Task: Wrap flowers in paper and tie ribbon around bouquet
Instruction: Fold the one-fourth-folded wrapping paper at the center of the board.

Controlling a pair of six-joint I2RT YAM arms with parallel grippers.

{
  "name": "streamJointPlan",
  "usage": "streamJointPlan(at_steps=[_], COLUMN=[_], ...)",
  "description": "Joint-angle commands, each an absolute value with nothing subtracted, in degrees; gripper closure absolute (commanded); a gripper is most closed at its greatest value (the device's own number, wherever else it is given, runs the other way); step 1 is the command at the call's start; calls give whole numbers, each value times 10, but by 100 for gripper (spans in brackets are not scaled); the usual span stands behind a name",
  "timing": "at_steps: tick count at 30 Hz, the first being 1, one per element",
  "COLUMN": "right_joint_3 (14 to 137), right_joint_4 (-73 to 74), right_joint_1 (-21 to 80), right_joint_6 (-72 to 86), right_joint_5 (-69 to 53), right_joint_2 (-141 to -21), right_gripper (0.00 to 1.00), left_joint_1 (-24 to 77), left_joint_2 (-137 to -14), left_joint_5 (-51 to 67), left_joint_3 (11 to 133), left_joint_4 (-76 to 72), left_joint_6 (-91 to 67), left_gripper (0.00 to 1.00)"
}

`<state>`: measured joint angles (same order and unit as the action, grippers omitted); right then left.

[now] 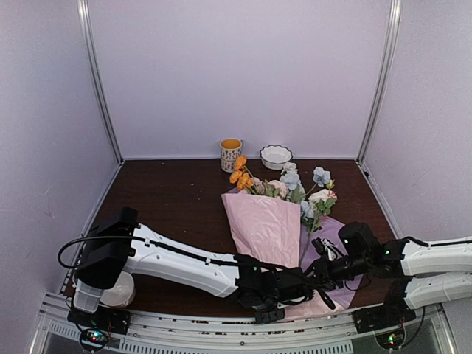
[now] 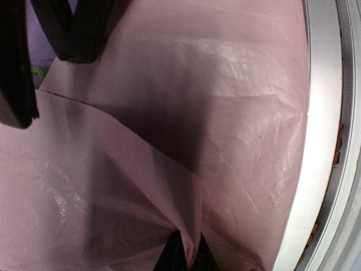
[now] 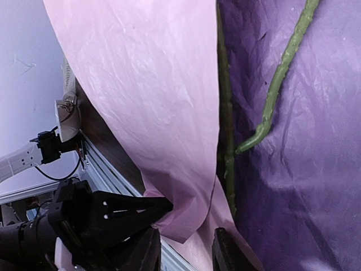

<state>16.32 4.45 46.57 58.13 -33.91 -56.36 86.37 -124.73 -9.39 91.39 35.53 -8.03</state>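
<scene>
Bouquet [image 1: 264, 221] lies in the middle of the desk [image 1: 169, 192], with its flowers [image 1: 284, 184] fanned toward the far edge and its narrow end pointing at the near edge. From the near left corner the left arm [image 1: 184, 262] lies low along the near edge, up to that narrow end. The left claw [image 2: 186, 255] has its tips almost pressed together and pinches a thin fold of the pink paper [image 2: 237, 113], just beside the metal rail [image 2: 318, 141] at the desk's near edge. At the far edge, behind the blooms, an orange-lined cup [image 1: 230, 154] stands just left of a white bowl [image 1: 275, 155], the two apart. Right of the cone, green stems [image 3: 280, 73] lie on the paper's lilac face. The right claw [image 3: 186, 254] comes in from the near right corner with its fingers spread. A corner of pink paper lies between them; whether it touches either finger cannot be told.
</scene>
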Motion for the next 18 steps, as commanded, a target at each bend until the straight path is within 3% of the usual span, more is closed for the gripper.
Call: streamJointPlan(at_steps=[1, 18], right_joint_3=[157, 165], right_joint_4=[12, -48], right_joint_1=[472, 493], right_joint_6=[602, 609], right_joint_5=[-354, -379], right_joint_2=[-580, -668], right_gripper=[66, 62], left_joint_1=[868, 868], left_joint_2=[-1249, -1247], left_joint_5=[-88, -104], left_joint_3=[907, 909], left_joint_4=[342, 328], left_joint_6=[-85, -88], left_gripper=[91, 90])
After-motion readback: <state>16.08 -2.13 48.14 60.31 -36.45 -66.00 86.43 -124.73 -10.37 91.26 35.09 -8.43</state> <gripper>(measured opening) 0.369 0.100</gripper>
